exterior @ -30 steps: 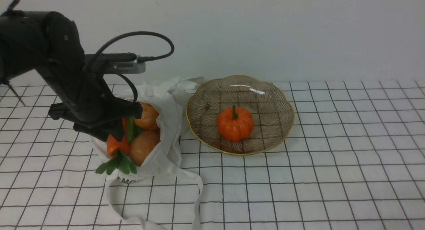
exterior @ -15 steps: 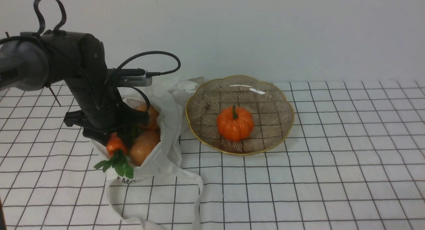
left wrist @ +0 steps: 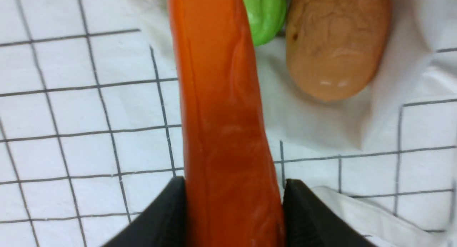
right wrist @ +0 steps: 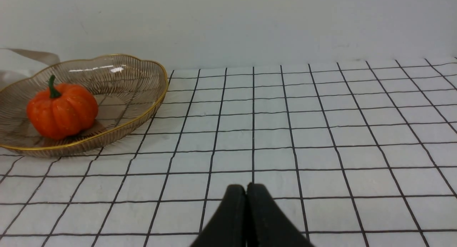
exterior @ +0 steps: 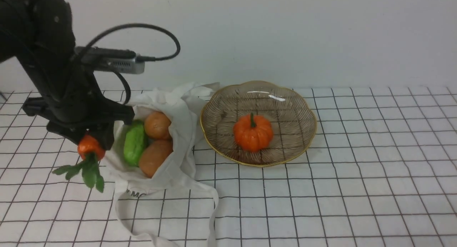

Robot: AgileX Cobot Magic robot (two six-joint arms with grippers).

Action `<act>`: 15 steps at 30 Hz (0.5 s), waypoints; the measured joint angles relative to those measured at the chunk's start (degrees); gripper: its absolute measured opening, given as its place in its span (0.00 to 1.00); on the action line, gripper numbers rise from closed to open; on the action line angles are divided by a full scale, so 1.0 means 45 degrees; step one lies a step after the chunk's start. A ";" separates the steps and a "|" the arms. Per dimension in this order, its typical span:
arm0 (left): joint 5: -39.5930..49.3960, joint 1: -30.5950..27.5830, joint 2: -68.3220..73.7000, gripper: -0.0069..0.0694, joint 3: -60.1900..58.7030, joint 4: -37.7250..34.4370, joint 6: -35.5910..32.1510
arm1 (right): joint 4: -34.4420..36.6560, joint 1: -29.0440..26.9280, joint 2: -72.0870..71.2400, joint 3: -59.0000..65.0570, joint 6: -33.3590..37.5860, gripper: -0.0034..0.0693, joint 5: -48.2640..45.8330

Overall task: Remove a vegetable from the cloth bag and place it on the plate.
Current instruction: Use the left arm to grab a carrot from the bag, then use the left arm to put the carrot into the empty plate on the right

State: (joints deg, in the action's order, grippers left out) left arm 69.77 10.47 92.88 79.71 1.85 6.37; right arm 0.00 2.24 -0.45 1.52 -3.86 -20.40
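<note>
My left gripper (exterior: 91, 141) is shut on the orange carrot (exterior: 89, 147), held in the air just left of the cloth bag (exterior: 178, 115). Its green leaves (exterior: 84, 170) hang down toward the table. In the left wrist view the carrot (left wrist: 221, 97) runs lengthwise between the two black fingers (left wrist: 167, 211), pinched on both sides by my left gripper (left wrist: 234, 184). The off-white bag lies open on the table. The ribbed glass plate (exterior: 303, 132) with a gold rim stands right of the bag. My right gripper (right wrist: 246, 190) is shut and empty, low over the table right of the plate (right wrist: 142, 97).
A green cucumber (exterior: 135, 145) and two tan potatoes (exterior: 157, 125) lie in the bag's mouth. An orange pumpkin (exterior: 252, 132) sits in the middle of the plate. The bag's strap (exterior: 210, 211) trails toward the front edge. A white wall closes the back.
My left arm has lifted and moved left, drawing the carrot out of the bag's mouth. The cucumber, hidden before, now shows.
</note>
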 joint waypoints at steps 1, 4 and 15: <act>0.0061 0.0000 -0.0281 0.48 -0.0010 -0.0178 0.0000 | 0.0000 0.0000 0.0000 0.0000 0.0000 0.03 0.0000; 0.0138 0.0064 -0.0984 0.48 -0.0010 -0.1940 -0.0097 | 0.0000 0.0000 0.0000 0.0000 0.0000 0.03 0.0000; -0.1264 0.3078 0.2259 0.48 0.2122 -0.4322 -0.1668 | 0.0000 0.0000 0.0000 0.0000 0.0000 0.03 0.0000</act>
State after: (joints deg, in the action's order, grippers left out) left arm 64.08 24.32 103.05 89.26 -17.60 -1.13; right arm 0.00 2.24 -0.45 1.52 -3.86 -20.40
